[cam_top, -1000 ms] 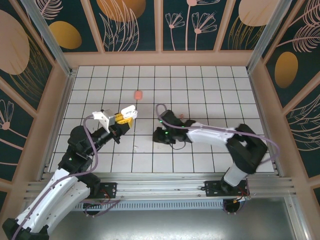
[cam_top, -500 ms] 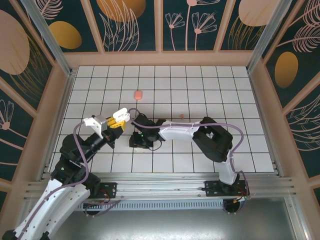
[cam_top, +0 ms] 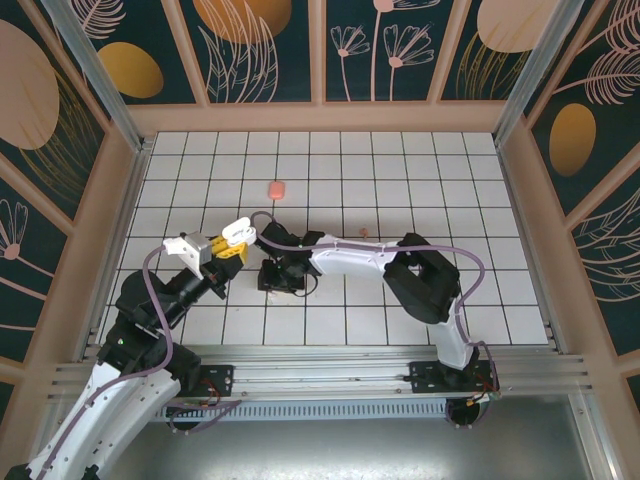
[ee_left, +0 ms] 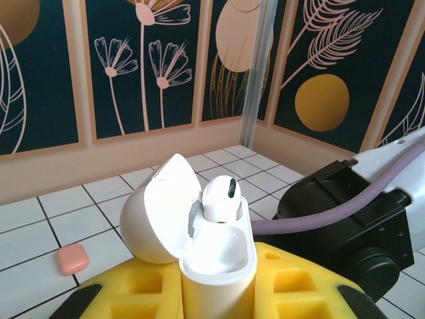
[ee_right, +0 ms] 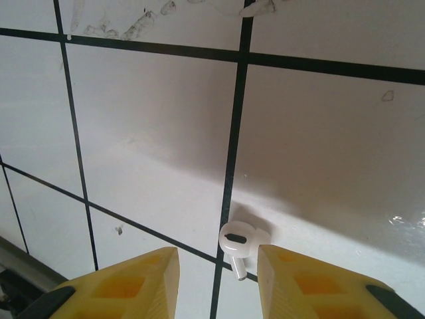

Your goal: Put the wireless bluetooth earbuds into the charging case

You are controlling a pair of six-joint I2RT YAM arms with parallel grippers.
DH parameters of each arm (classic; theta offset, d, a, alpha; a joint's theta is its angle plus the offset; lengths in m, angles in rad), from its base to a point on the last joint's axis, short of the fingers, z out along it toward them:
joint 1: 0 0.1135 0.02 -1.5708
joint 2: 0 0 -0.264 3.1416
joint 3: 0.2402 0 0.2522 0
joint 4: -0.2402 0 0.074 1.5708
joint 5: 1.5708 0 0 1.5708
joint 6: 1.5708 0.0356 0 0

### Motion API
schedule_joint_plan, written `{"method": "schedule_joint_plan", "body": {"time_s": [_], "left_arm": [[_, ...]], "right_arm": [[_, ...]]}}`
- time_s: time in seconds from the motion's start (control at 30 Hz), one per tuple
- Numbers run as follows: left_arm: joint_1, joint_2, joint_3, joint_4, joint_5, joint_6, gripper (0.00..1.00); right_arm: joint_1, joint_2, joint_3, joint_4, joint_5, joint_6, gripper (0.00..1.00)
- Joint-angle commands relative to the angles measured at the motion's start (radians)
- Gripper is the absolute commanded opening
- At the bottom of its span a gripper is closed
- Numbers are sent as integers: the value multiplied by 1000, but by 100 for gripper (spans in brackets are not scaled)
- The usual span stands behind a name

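Observation:
My left gripper (ee_left: 217, 296) is shut on a white charging case (ee_left: 219, 256), held upright with its lid (ee_left: 159, 209) swung open. One white earbud (ee_left: 220, 198) sits in the case's far socket, and the near socket is bare. From above, the case (cam_top: 237, 233) is just left of the right arm's wrist. My right gripper (ee_right: 218, 279) points down at the floor and is open. A second white earbud (ee_right: 239, 240) lies on a black tile line between its yellow fingers, closer to the right finger (ee_right: 312, 282). A tiny salmon-pink bud (cam_top: 364, 233) lies farther right.
A closed salmon-pink case (cam_top: 277, 188) rests on the tiles behind both grippers, and the left wrist view has that pink case (ee_left: 71, 258) at lower left. The right arm's black wrist and purple cable (ee_left: 345, 212) sit close to the held case. Wooden walls ring the tiled floor (cam_top: 450, 190).
The right gripper has swept left across the floor and now hovers over the white earbud. The left gripper has drawn back a little to the left with the case.

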Motion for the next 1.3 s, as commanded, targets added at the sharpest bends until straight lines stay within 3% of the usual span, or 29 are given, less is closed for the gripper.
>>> {"method": "schedule_joint_plan", "body": {"time_s": [0.0,0.67,1.27], "left_arm": [[-3,-15,35,-3,-5,17,0],[-4,-51,48,-36,-2,17,0],[-4,-47,45,-19,8,7,0]], "right_arm": [[24,35,39,-92,43,26,38],[51,123,138,-187,100,51,41],[46,150,190,-318,217,-11,19]]}}
